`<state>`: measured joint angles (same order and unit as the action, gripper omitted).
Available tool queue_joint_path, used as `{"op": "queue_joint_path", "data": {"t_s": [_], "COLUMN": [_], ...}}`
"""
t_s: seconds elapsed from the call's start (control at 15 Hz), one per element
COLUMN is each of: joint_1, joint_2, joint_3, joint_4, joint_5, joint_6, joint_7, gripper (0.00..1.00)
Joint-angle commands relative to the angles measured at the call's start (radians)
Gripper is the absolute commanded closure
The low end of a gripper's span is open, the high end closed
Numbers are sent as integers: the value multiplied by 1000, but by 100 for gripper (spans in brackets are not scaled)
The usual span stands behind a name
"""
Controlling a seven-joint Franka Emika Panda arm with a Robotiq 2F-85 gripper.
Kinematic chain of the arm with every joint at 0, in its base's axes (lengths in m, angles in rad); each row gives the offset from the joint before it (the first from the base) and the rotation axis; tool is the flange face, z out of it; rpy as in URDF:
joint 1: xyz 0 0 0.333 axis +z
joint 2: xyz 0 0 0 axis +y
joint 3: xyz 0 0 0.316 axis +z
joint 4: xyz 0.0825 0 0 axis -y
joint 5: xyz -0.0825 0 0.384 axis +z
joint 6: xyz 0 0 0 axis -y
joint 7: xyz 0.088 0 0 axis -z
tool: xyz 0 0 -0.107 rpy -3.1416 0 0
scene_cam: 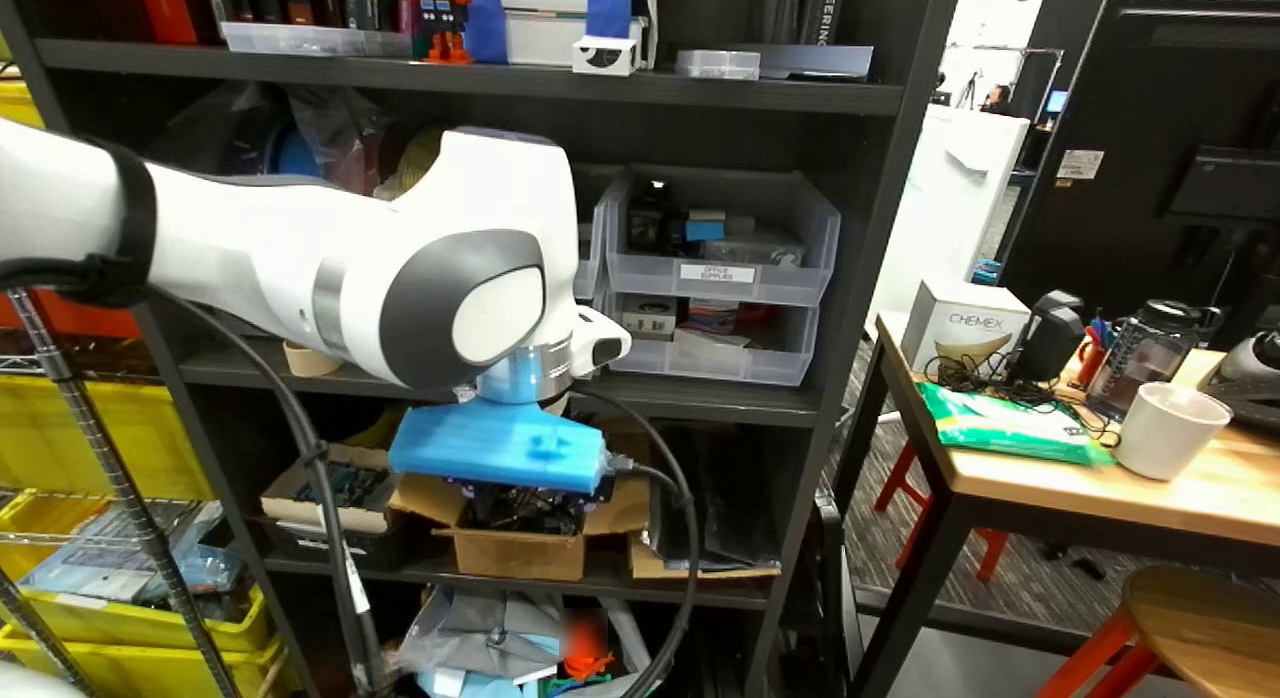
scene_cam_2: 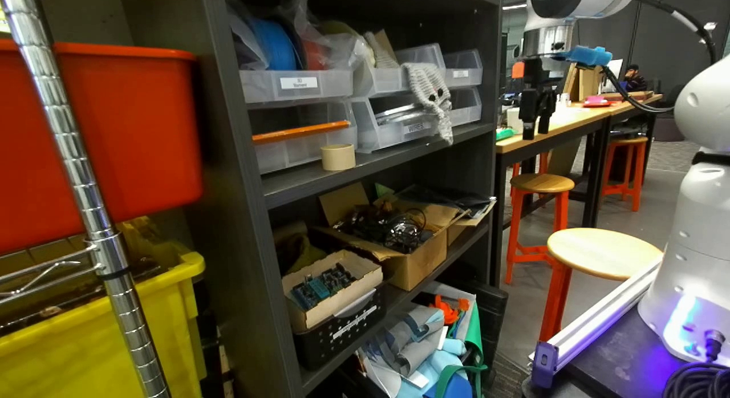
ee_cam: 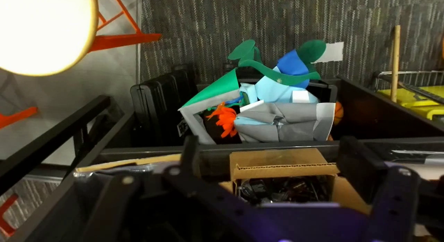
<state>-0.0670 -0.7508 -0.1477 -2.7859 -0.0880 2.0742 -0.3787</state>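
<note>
The black two-fingered gripper [scene_cam_2: 536, 133] looked matt, while the open brown corrugated-cardboard box [ee_cam: 281, 158] was dull, with a rough cut edge. The tall silver metal post [scene_cam_2: 81, 170] shone; the boxy yellow plastic tub [scene_cam_2: 97, 344] was smooth. The floppy grey knitted cloth piece [scene_cam_2: 428, 84] looked coarse, the round pale wooden stool seat [scene_cam_2: 604, 252] smooth, the boxy translucent plastic bin [scene_cam_2: 335, 84] faintly glossy, and the grey streaked carpet [ee_cam: 194, 34] rough and fibrous

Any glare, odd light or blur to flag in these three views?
Wrist view: the round stool seat is blown out to near white, and the jaws, standing open, are dark and soft-edged. In an exterior view, bluish-purple light glows on the robot base; in an exterior view, the orange piece near the bottom edge is partly blurred.
</note>
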Motion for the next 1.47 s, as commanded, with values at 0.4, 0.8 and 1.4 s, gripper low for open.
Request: {"op": "queue_joint_path", "data": {"t_s": [0.4,0.8,1.4], "joint_1": [59,127,278], "joint_2": [-163,-225,-329], "joint_3": [-139,-169,-250], "joint_4": [12,7,10], "joint_5": [-17,99,121], "joint_6": [145,360,729], "joint_7": [-229,-199,-230], "gripper": [0,0,0]}}
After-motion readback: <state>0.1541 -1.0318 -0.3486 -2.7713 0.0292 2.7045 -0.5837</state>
